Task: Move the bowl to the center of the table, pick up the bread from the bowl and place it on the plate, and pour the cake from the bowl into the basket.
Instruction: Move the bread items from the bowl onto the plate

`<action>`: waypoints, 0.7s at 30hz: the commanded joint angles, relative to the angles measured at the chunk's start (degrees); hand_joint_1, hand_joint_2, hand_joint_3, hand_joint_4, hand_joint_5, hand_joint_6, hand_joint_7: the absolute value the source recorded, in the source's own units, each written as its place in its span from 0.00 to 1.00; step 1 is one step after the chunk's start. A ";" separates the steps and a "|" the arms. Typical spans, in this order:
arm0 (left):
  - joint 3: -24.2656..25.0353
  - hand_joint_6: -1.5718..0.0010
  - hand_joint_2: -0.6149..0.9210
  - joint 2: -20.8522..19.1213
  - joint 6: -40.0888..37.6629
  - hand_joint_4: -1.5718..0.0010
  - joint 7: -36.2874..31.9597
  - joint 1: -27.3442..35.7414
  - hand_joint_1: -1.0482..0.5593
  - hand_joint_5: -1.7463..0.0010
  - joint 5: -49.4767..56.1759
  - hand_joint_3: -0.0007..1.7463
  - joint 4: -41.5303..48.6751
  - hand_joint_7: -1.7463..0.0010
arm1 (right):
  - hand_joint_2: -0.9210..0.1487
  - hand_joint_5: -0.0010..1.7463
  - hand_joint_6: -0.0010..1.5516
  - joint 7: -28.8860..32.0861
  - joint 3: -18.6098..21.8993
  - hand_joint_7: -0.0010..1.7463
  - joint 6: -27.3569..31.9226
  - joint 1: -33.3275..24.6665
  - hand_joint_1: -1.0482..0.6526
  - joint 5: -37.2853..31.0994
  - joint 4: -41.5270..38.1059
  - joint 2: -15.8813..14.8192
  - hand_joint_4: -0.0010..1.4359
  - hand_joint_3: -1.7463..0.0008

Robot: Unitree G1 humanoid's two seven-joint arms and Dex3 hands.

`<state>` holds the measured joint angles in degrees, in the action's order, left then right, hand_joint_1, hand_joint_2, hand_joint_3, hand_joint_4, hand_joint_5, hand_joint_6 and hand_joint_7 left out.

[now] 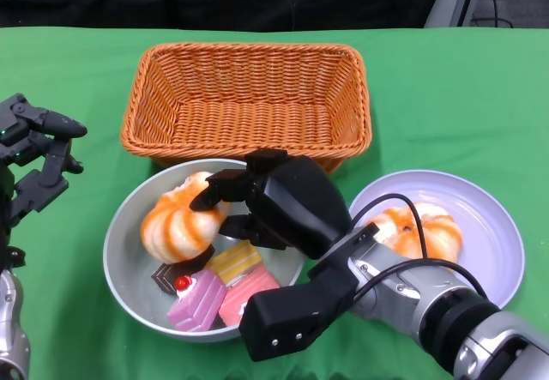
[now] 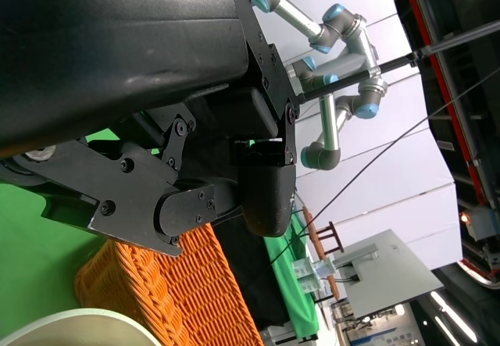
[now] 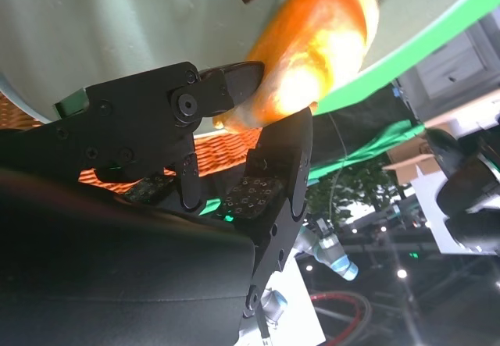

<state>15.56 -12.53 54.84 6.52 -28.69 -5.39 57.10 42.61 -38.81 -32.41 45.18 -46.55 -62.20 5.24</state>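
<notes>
Bread [image 1: 176,223] in bowl [image 1: 129,294], lower left of frame. Right hand [image 1: 274,204] fingers pinching its right side. Looks soft, light, rounded: grip wide across middle, gently. Left hand [image 1: 34,161] far left, fingers closed, empty.

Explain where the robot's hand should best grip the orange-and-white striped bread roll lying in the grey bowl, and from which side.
Grip the orange-and-white striped bread roll across its rounded middle, coming from above. It lies against the grey bowl's far-left wall, so side access is probably blocked there. The right hand already reaches it from the open right side, fingers at its upper edge, clear of the pink cake slices.
</notes>
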 commanded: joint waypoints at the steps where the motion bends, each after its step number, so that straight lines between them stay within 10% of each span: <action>1: -0.05 0.43 0.92 -1.21 -0.60 0.45 -0.28 -0.40 0.59 0.16 0.05 0.36 -0.02 0.40 | 0.00 0.85 0.55 0.68 1.44 0.45 -1.76 -0.18 0.53 1.28 1.17 -0.96 0.48 0.95; 21: -0.14 0.43 0.92 -2.15 -0.02 0.45 0.18 -1.12 0.58 0.16 0.29 0.35 1.49 0.41 | 0.00 0.77 0.61 -4.80 8.41 0.41 -6.00 -5.15 0.59 5.86 13.66 -6.95 0.56 0.97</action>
<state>15.41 -13.06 54.85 6.53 -28.95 -5.11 58.01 38.24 -31.62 -37.90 40.74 -41.99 -50.33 -0.59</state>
